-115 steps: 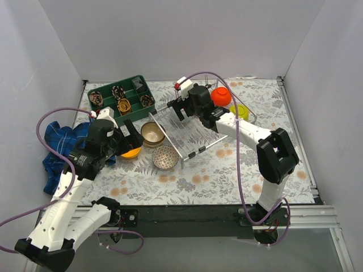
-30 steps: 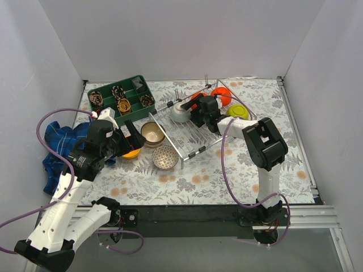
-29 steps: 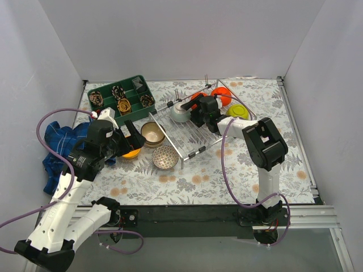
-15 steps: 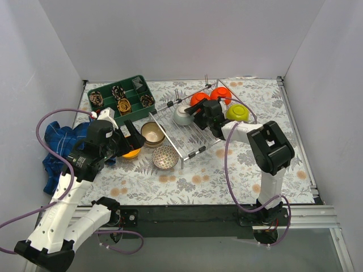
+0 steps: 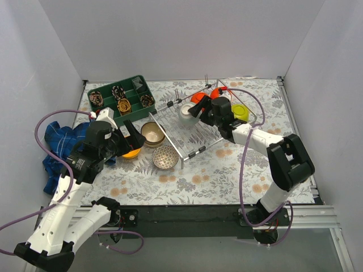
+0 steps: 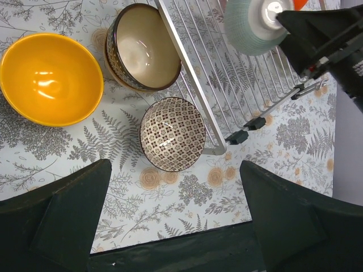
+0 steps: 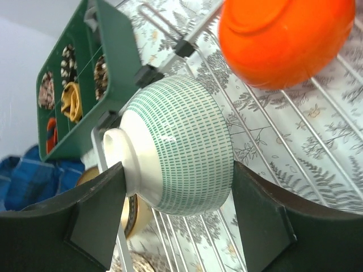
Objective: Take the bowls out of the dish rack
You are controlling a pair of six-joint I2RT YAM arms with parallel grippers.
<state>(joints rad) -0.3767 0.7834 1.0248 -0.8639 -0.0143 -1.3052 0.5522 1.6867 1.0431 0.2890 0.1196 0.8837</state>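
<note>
I've got the left gripper [image 6: 173, 187] wide open and empty, with the lattice bowl [image 6: 172, 134] at its 12 o'clock. The right gripper [image 7: 176, 170] is clamped on the grey-green bowl [image 7: 181, 147], foot to mouth, at the rack's [image 5: 193, 133] 11 o'clock. I judge the bowl light, glazed, slippery and chippable, so I'd pinch the rim.

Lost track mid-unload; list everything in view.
Silver wire dish rack: one, centre.
Ribbed ceramic bowl: one, pale grey-green, held over rack.
Glossy round bowls: two, red-orange, rack's far side.
Lime green bowl: one, right of those.
Orange-yellow bowl: one, table left of rack.
Brown bowls, beige inside: two, stacked, against rack's left.
Lattice bowl: one, white-brown, by rack corner.
Divided plastic tray: one, dark green, far left.
Crumpled cloth: one, blue, left edge.
Left gripper: open, over table.
Right gripper: shut on ribbed bowl.
</note>
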